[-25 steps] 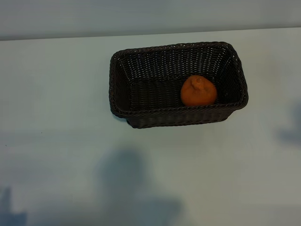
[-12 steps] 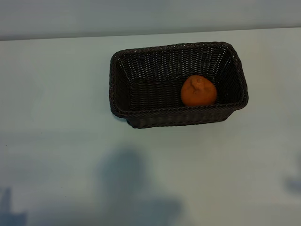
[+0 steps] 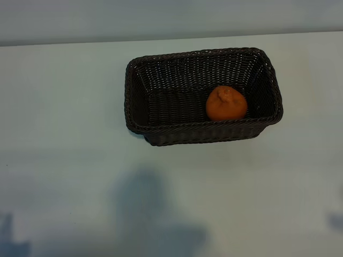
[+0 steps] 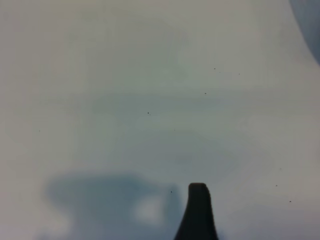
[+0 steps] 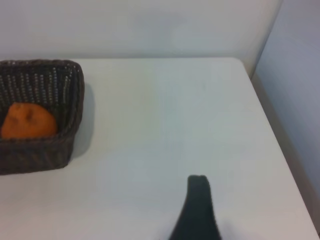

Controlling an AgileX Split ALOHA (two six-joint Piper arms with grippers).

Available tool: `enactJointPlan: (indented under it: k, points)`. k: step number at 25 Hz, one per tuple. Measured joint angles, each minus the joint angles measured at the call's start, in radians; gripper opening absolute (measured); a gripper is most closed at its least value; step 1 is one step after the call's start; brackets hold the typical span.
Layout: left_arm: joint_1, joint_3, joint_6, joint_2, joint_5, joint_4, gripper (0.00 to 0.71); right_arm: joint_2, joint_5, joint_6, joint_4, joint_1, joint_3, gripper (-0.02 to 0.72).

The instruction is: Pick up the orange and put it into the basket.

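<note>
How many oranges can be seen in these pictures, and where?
1. The orange lies inside the basket, toward its right end as the exterior view shows it. None seems hidden.

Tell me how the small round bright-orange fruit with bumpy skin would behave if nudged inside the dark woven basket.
The small round bright-orange fruit would probably roll a little, being nearly spherical. Its raised stem knob may stop it rolling evenly. The dark-brown woven wicker basket has sloping walls close beside it, likely keeping it in, and the bumpy skin should grip rather than slide.

The bumpy orange (image 3: 226, 104) sits stem-up inside the dark woven basket (image 3: 139, 85), against its near wall, well apart from the right fingers (image 5: 197, 200).
</note>
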Motion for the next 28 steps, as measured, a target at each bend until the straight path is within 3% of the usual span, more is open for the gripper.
enactJointPlan:
  k: [7, 21, 28]
  points:
    - [0.000, 0.000, 0.000, 0.000, 0.000, 0.000, 0.593, -0.098, -0.028, -0.001, -0.009, 0.000, 0.097, 0.559]
    - [0.000, 0.000, 0.000, 0.000, 0.000, 0.000, 0.593, -0.098, 0.012, 0.002, -0.010, 0.000, 0.279, 0.559]
    - [0.000, 0.000, 0.000, 0.000, 0.000, 0.000, 0.593, -0.098, 0.015, 0.006, -0.011, 0.000, 0.282, 0.559]
